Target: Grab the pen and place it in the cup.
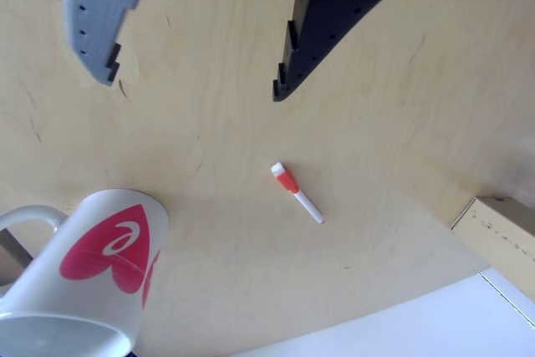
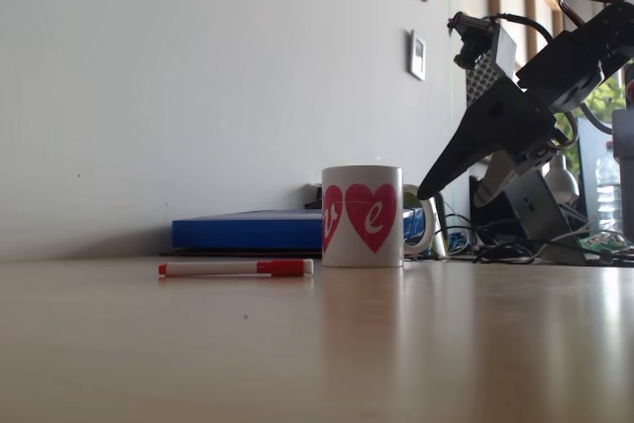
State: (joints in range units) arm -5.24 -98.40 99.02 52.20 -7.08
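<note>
Lying on pale wood tabletop (image 1: 401, 106), pen (image 1: 296, 192), cup (image 1: 100, 273)

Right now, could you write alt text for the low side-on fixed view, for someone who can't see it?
A white pen with a red cap lies flat on a wooden table, left of a white cup printed with red hearts. A black robot gripper hangs in the air to the cup's right, pointing down towards it.

arm raised, gripper (image 1: 194, 83) angled downward, jaws spread apart, holding nothing
</note>
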